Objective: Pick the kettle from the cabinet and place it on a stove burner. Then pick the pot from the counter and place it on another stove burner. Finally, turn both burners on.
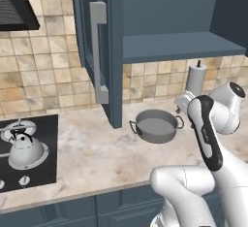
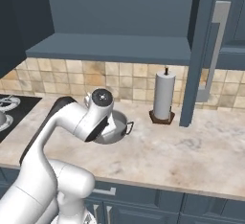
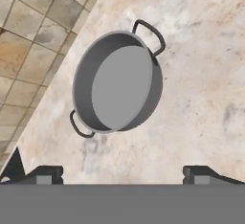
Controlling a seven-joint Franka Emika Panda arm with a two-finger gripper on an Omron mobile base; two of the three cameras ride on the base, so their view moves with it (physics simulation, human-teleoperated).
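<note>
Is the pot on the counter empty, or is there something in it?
Empty. The hand view looks straight into the pot and shows only its bare grey bottom; it stands upright on the counter.

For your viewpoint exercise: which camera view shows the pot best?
The hand view: the pot shows whole from above, both loop handles clear. The left base view shows it smaller on the counter; in the right base view the arm hides most of it.

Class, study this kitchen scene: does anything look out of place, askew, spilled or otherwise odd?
Nothing is spilled, tipped or damaged. The kettle sits upright on a stove burner, the pot stands upright and empty on the counter, and the paper towel roll is upright. Only the cabinet doors hang open.
</note>
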